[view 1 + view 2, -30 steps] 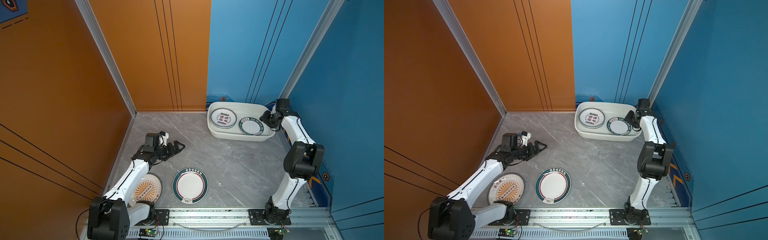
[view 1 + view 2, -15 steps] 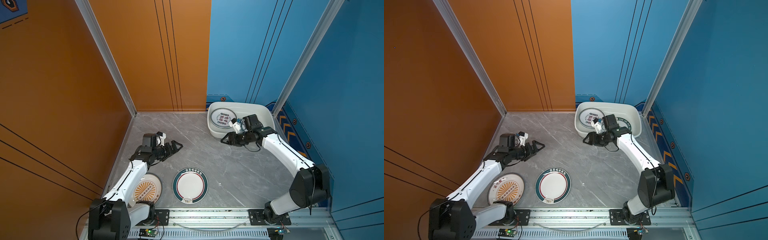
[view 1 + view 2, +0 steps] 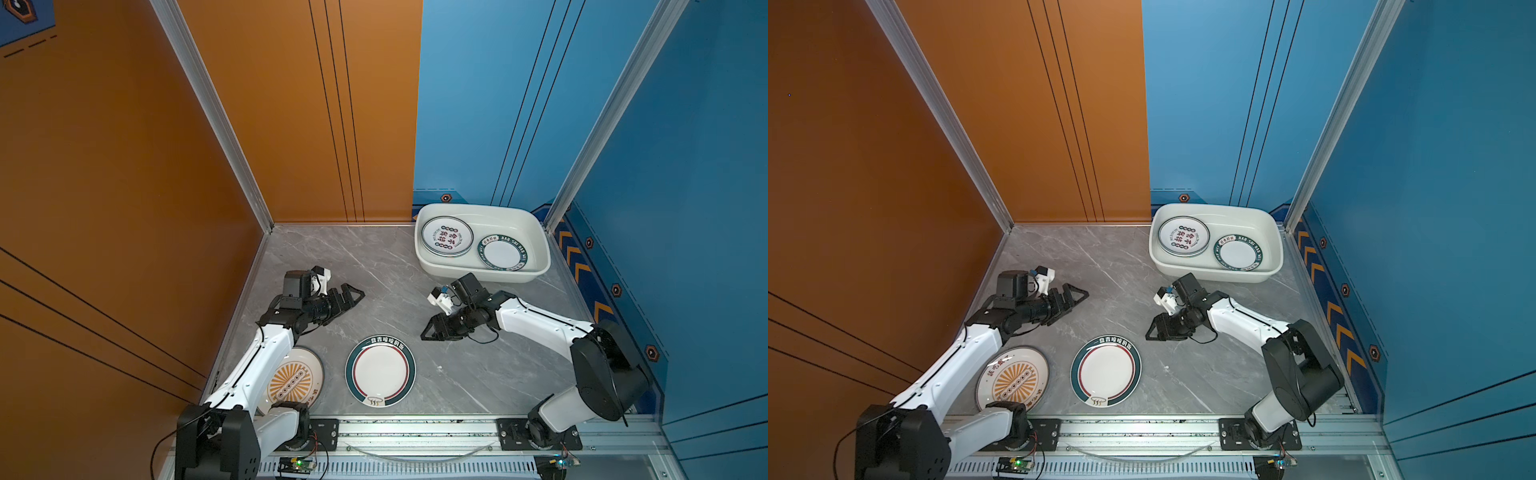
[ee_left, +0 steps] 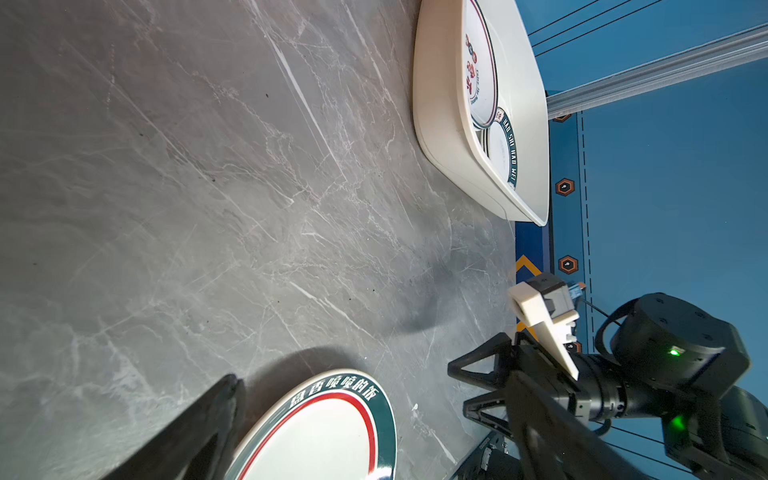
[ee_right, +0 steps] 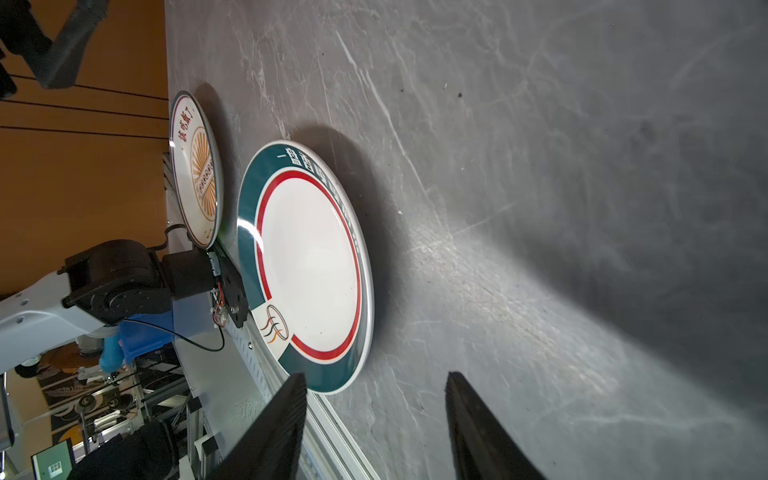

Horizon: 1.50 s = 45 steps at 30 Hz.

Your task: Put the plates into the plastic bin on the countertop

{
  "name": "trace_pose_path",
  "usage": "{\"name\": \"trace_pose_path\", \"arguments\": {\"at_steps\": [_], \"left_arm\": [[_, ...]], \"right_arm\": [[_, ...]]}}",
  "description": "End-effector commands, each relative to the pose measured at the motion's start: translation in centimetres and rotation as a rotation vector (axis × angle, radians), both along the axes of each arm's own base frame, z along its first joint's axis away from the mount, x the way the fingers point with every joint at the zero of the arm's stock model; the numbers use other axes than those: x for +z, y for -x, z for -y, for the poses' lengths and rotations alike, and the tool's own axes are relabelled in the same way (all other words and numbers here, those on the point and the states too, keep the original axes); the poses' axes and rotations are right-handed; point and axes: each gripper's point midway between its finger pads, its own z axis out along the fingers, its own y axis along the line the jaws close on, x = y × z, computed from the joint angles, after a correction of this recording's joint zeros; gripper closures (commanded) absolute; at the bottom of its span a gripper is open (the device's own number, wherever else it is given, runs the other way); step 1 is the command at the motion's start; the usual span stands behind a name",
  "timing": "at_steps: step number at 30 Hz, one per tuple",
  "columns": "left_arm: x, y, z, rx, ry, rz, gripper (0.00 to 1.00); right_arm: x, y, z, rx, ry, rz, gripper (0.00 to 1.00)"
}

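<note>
Grey countertop (image 3: 386, 270), sunburst plate (image 3: 295, 380) half hidden beneath left arm (image 3: 266, 357).

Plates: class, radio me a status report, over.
Left pincer open, empty. Right pincer open, empty. Sunburst plate, green-rimmed plate on countertop; more plates in bin. Nothing blocks bin.

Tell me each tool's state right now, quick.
Left tool: open, holding nothing.
Right tool: open, holding nothing.
</note>
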Motion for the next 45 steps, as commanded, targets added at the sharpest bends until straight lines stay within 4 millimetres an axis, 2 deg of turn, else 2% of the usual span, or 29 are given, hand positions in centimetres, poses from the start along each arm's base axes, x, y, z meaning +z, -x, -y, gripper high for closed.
{"name": "trace_pose_path", "arguments": {"at_steps": [1,13,22,26,27,40,45], "left_arm": [[-0.2,0.6,0.0,-0.004,0.018,-0.017,0.00],[-0.2,0.5,-0.1,-0.002,0.016,-0.018,0.00],[-0.1,0.5,-0.1,-0.002,0.017,-0.017,0.00],[-0.3,0.5,-0.2,-0.002,0.013,-0.019,0.00],[-0.3,0.5,-0.3,-0.001,0.013,-0.019,0.00],[-0.6,0.7,-0.6,0.006,0.015,-0.024,0.00],[-0.8,0.8,-0.7,0.009,0.017,-0.027,0.00]], "right_arm": [[-0.9,0.3,-1.1,0.021,-0.020,-0.018,0.45],[-3.1,2.6,-3.3,0.082,-0.032,-0.119,0.54],[-4.8,2.9,-4.4,0.074,-0.019,-0.164,0.59],[-4.8,2.6,-4.6,0.071,-0.020,-0.163,0.64],[-4.8,3.4,-5.3,0.100,-0.017,-0.163,0.65],[-5.4,3.7,-6.1,0.115,0.011,-0.170,0.74],[-5.8,3.5,-6.3,0.101,0.020,-0.178,0.84]]}}
